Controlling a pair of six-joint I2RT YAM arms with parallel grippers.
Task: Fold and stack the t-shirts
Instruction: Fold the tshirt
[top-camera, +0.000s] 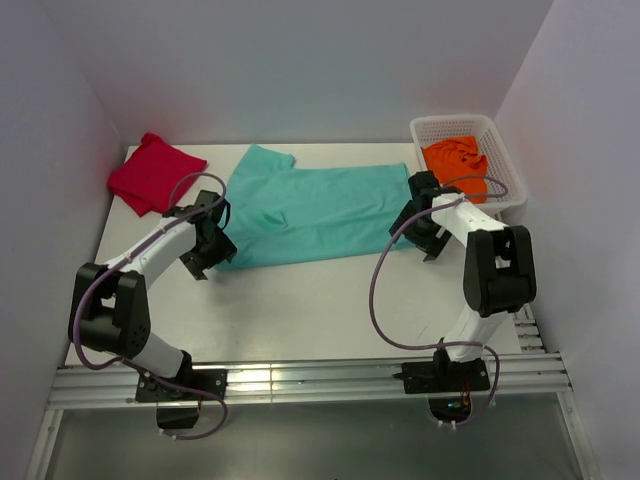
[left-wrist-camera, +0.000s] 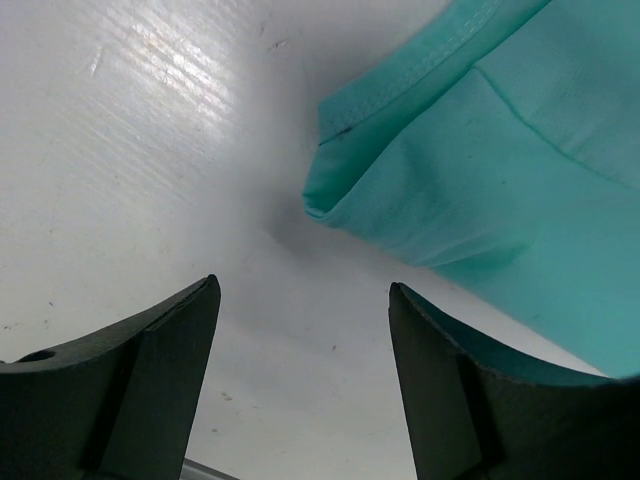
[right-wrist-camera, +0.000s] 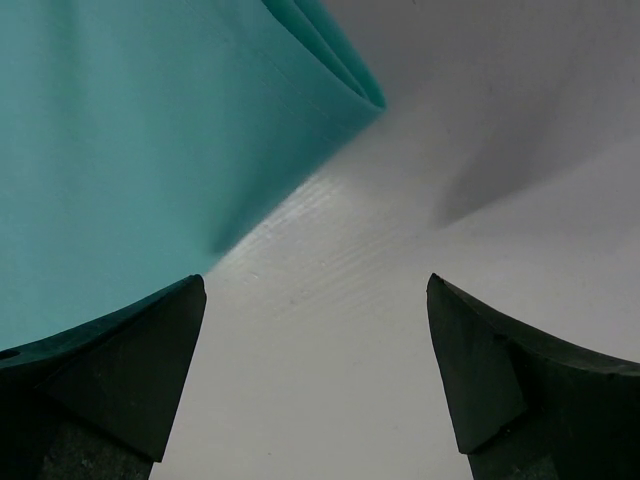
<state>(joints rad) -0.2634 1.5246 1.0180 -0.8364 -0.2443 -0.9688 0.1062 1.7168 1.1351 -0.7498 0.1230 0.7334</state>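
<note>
So the teal shirt (top-camera: 320, 205) lies flat on the counter (top-camera: 330, 300), with the red shirt (top-camera: 152, 172) folded off its left side and the orange shirt (top-camera: 458, 158) in the basket (top-camera: 500, 140) off its right. The left end effector (left-wrist-camera: 302, 285) and right end effector (right-wrist-camera: 316, 280) are spread wide and empty at its near corners. I'd pinch both layers at each corner and lift evenly

2 white-and-black arms on a silver rail

The left arm (top-camera: 150, 255) and right arm (top-camera: 480, 240) had smooth white shells between chunky black joint housings, each trailed by a looping purple-grey cable (top-camera: 375, 290). The left gripper (left-wrist-camera: 302, 285) and right gripper (right-wrist-camera: 316, 280) had matte, dark, wedge-shaped fingers (left-wrist-camera: 150, 370). Black base plates (top-camera: 445, 375) sat on the slotted aluminium rail (top-camera: 300, 380).
</note>
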